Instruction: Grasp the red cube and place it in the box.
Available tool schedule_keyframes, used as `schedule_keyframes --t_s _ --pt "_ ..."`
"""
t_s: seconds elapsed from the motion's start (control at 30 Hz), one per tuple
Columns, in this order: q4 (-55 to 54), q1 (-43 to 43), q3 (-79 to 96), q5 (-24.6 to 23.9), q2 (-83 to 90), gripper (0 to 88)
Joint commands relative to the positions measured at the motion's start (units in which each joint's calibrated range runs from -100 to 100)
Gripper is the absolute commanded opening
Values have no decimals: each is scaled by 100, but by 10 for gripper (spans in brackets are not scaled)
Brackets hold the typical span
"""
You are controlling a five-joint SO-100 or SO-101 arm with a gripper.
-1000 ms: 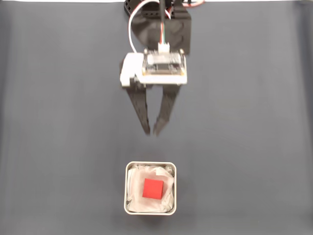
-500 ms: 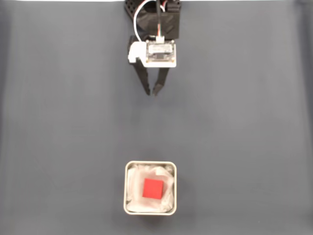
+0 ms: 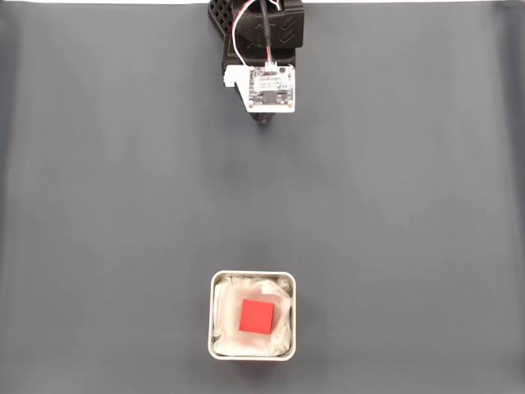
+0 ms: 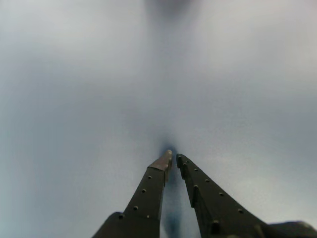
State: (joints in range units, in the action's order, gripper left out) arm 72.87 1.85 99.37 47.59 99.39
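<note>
In the wrist view you see the gripper [image 4: 173, 157] with its fingertips nearly together over bare grey mat [image 4: 74, 99], gripping nothing. In the fixed view, the red cube [image 3: 256, 316] lies inside the box [image 3: 252, 277], well apart from the arm [image 3: 262, 49] at the top edge.

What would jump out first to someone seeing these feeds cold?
The red cube stands out, sitting on white paper inside the box at the fixed view's bottom centre. At the top edge, the arm's claw is far from it, its fingers nearly together over bare grey mat in the wrist view.
</note>
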Motion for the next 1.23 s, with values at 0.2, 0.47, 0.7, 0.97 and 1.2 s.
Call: schedule_keyframes --t_s 0.2,0.47,0.7,0.97,1.2 --pt "303 -320 54 186 52 7" --pt "303 -320 54 161 52 19" --pt "303 -320 54 161 52 19" --pt "303 -320 54 161 52 19" --pt "303 -320 54 161 52 19"
